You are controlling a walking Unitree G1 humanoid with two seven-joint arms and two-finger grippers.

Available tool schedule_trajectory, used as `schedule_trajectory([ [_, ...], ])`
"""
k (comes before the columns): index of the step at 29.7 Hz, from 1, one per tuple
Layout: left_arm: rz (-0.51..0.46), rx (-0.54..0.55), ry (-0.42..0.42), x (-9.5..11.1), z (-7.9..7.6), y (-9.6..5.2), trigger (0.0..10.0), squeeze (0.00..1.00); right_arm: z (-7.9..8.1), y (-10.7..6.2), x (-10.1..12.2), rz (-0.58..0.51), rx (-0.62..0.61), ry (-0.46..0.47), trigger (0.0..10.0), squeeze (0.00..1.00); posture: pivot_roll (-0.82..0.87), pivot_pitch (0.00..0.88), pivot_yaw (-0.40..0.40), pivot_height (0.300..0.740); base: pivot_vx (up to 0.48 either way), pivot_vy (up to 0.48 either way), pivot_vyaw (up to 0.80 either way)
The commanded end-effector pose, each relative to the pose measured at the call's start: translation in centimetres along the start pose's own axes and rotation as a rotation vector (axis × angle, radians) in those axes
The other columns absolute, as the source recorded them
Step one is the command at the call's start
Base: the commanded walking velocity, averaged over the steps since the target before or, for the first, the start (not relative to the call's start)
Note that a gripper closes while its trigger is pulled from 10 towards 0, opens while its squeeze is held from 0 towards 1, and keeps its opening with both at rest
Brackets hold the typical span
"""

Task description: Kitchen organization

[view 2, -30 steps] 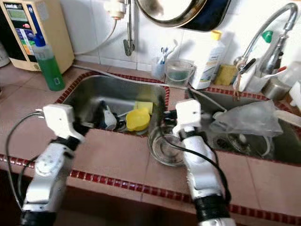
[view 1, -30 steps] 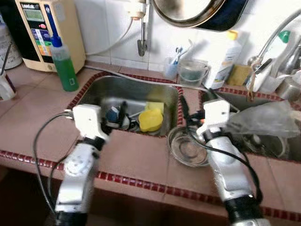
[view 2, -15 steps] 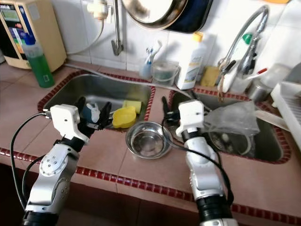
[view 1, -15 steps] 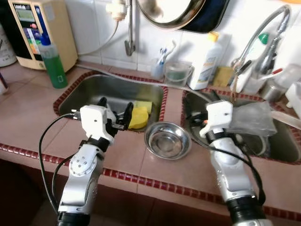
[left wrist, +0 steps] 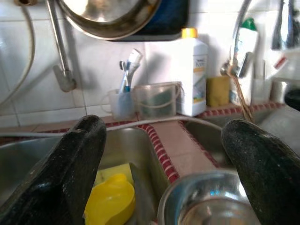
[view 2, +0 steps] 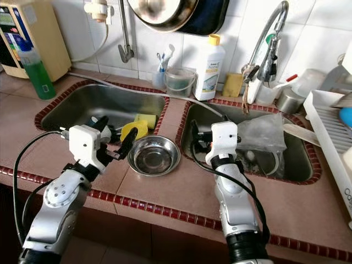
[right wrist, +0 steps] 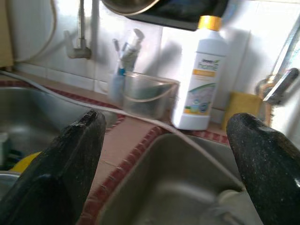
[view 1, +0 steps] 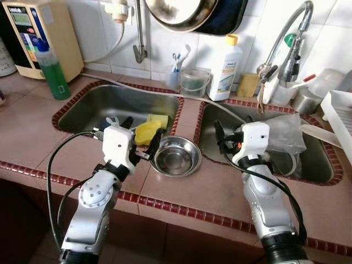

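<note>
Steel bowl (view 1: 175,157) sits upright on the tiled counter (view 1: 209,187), on the strip between the two sinks and at their near edge, just right of the left sink (view 1: 93,107). A yellow cup (view 1: 142,132) lies in that sink's near right corner, just left of the bowl, with a yellow sponge (view 1: 159,119) beyond it.

The left gripper (view 1: 141,144) hovers at the near rim of the left sink, its jaws spread wide, with the right finger close to the bowl's left rim; whether they touch is hard to tell. In the left wrist view the bowl's rim (left wrist: 206,201) shows between the two fingers (left wrist: 79,164).

The right gripper (view 1: 228,138) is held over the near left part of the right sink (view 1: 324,165), jaws wide apart and holding nothing. A crumpled clear bag (view 1: 286,135) lies in that sink just right of it.

Along the far wall stand a green bottle (view 1: 51,69) at the left, a cup of toothbrushes (view 1: 175,71), a clear tub (view 1: 194,82), a white bottle (view 1: 225,69) and a faucet (view 1: 286,38). A pan (view 1: 181,12) hangs above, and a white rack (view 2: 330,137) is at the far right.
</note>
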State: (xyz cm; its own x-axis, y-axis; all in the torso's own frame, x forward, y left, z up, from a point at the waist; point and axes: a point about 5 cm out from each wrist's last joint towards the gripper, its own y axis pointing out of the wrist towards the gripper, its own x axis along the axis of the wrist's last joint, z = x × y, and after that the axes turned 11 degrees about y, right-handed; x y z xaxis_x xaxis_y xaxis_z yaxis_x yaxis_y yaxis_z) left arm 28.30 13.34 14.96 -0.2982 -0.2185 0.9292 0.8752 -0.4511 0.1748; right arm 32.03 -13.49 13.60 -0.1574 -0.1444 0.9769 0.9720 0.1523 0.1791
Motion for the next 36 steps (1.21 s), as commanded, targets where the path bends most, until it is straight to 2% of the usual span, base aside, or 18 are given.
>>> schedule_trajectory([
  [1,0.008,-0.046,0.027,0.1,-0.3,-0.1,10.0,0.00,0.1,0.3,0.3,0.001,0.006,0.008,10.0,0.00,0.01,0.035,-0.049,0.740,0.000,0.000,0.00],
  [7,0.016,-0.121,0.046,0.2,-0.4,-0.5,10.0,0.00,0.3,0.7,0.1,0.051,0.042,0.082,10.0,0.00,0.01,0.041,-0.050,0.740,0.000,0.000,0.00],
  [12,0.017,-0.176,0.063,0.3,-1.1,-0.8,10.0,0.00,1.4,1.2,0.3,0.078,0.099,0.175,10.0,0.00,0.02,0.047,-0.044,0.740,0.000,0.000,0.00],
  [15,0.013,-0.200,0.055,0.5,-1.6,-0.8,10.0,0.00,1.6,1.5,0.4,0.097,0.134,0.183,10.0,0.00,0.02,0.049,-0.048,0.740,0.000,0.000,0.00],
  [17,0.007,-0.231,0.057,0.8,-2.3,-0.8,10.0,0.00,1.5,1.8,-0.1,0.171,0.167,0.184,10.0,0.00,0.02,0.052,-0.052,0.740,0.000,0.000,0.00],
  [19,0.004,-0.219,0.054,0.9,-2.4,-0.7,10.0,0.00,1.2,1.8,-0.4,0.208,0.177,0.173,10.0,0.00,0.02,0.053,-0.056,0.740,0.000,0.000,0.00],
  [22,0.000,-0.214,0.048,1.1,-2.5,-0.6,10.0,0.00,0.8,1.7,-0.5,0.237,0.157,0.174,10.0,0.00,0.02,0.056,-0.061,0.740,0.000,0.000,0.00],
  [24,-0.001,-0.206,0.039,1.2,-2.6,-0.7,10.0,0.00,0.3,1.6,-1.0,0.291,0.129,0.214,10.0,0.00,0.02,0.058,-0.064,0.740,0.000,0.000,0.00],
  [36,-0.034,-0.234,0.012,2.4,-4.0,-0.3,10.0,0.00,0.1,0.6,-2.8,0.439,0.130,0.244,10.0,0.00,0.02,0.069,-0.068,0.740,0.000,0.000,0.00],
])
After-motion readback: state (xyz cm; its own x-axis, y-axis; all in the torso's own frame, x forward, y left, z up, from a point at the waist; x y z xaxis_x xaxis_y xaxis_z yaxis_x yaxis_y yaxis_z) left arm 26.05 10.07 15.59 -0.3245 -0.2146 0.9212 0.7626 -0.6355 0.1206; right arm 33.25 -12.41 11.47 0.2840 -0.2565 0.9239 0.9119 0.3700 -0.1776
